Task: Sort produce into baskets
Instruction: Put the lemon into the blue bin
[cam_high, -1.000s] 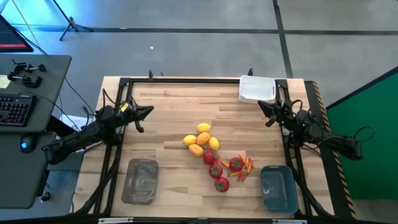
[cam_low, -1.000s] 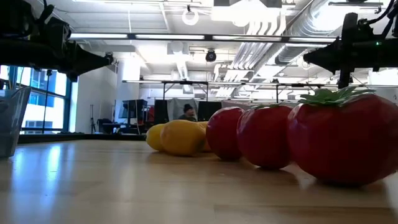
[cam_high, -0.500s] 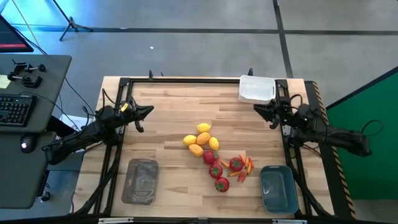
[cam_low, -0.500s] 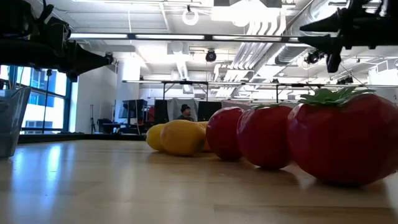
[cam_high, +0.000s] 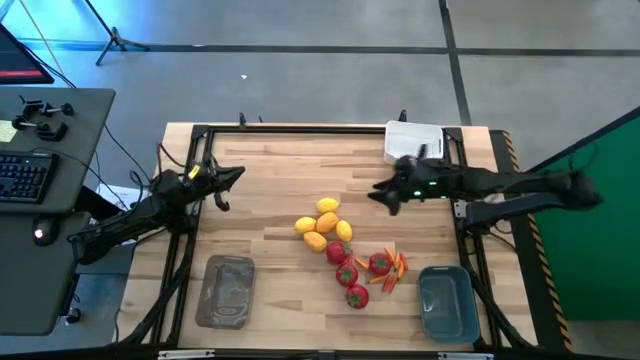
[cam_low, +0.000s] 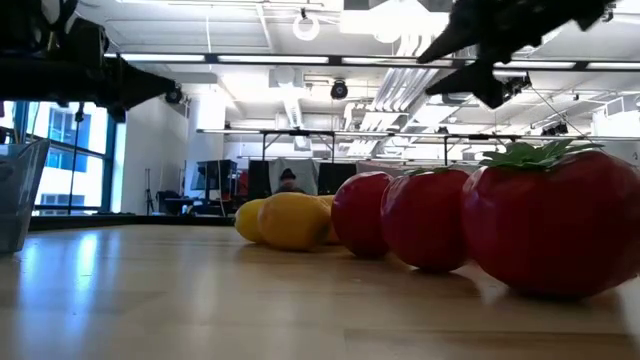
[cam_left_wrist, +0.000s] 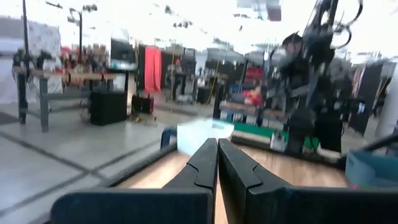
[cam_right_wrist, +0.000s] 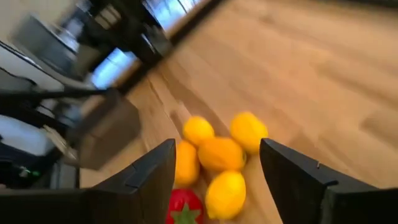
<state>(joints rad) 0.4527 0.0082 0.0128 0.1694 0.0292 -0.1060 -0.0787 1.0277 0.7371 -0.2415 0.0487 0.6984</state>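
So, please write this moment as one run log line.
left gripper: shut, waiting at table's left | right gripper: open, above table near lemons | baskets: none filled

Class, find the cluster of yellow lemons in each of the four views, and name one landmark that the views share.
High view: lemons at table centre.
Low view: lemons left of the red fruits.
Left wrist view: not in it.
Right wrist view: lemons between the pincer's fingers.
Shared landmark: the red fruits beside them.

lemons (cam_high: 324, 226), red fruits (cam_high: 352, 271), peppers (cam_high: 397, 268) clustered mid-table
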